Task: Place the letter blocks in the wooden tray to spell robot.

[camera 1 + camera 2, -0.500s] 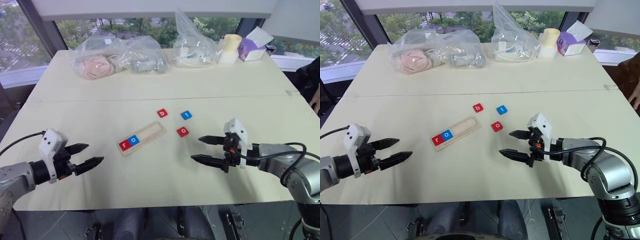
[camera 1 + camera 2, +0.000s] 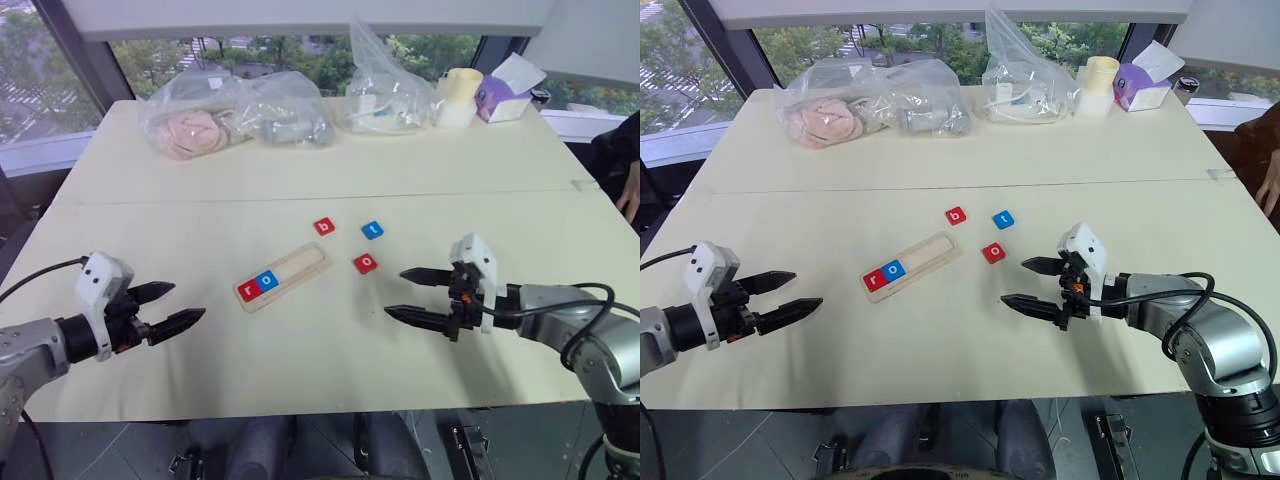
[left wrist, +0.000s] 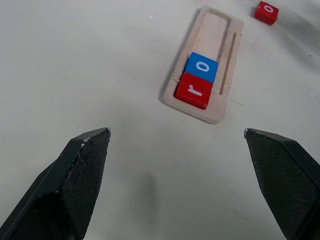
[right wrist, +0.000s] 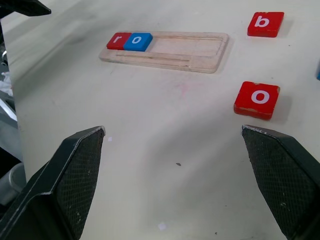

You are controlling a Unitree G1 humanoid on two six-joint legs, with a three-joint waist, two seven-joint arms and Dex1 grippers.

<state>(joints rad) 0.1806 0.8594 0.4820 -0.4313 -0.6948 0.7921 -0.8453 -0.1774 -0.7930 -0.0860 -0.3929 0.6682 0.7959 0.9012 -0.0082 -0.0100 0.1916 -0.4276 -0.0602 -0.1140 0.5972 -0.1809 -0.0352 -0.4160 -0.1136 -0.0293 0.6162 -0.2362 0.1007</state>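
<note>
two letters in, three loose, both grippers empty

left gripper (image 2: pixel 178 308) hangs over bare surface (image 2: pixel 300 340) well left of the wooden tray (image 2: pixel 284 275), jaws spread wide, holding nothing. tray lies slanted mid-surface; red r block (image 2: pixel 248 291) and blue o block (image 2: pixel 266 281) sit touching each other at its left end, rest of slot empty. right of the tray: red b block (image 2: pixel 324 226) beyond its far end, red o block (image 2: pixel 365 263) just right of it, blue t block (image 2: pixel 372 230) further right. right gripper (image 2: pixel 412 295) hovers right of the tray, near the red o, jaws wide apart, nothing in them.

risks, as i judge: b goes next, but red o is closest to the right gripper, so a wrong pick would break the spelling. flat tiles may slip from the fingertips. pushing a tile into the slot could shove the tray or knock r and o out.

count: 5 blocks (3 red, 2 blue), 2 in tray, 3 loose. 1 tray. 2 grippers.
</note>
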